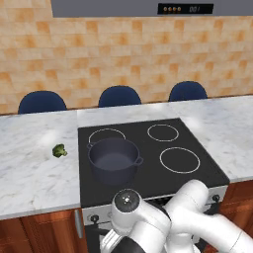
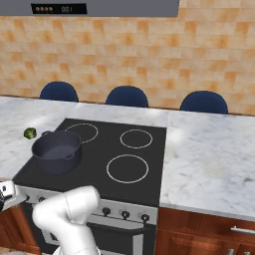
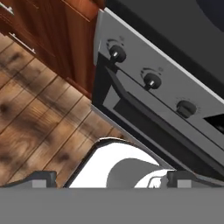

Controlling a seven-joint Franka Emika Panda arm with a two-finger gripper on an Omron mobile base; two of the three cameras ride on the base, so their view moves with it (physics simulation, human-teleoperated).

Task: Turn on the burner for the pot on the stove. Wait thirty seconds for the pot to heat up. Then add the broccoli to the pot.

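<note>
Dark blue-grey, the pot point(image 1: 113, 160) sits on the stove's point(image 1: 197, 141) front-left ring; we note the broccoli point(image 1: 60, 150) left on the marble table point(image 1: 34, 168). Right base view repeats this. Hand view adds knobs point(image 3: 152, 81); gripper point(image 3: 112, 178) open, fingertips cut off.

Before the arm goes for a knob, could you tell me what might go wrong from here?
The knobs on the stove look alike, so the open gripper might turn one for a bare ring, not the one under the pot. The broccoli lies on the counter beyond the pot, a long reach later.
</note>
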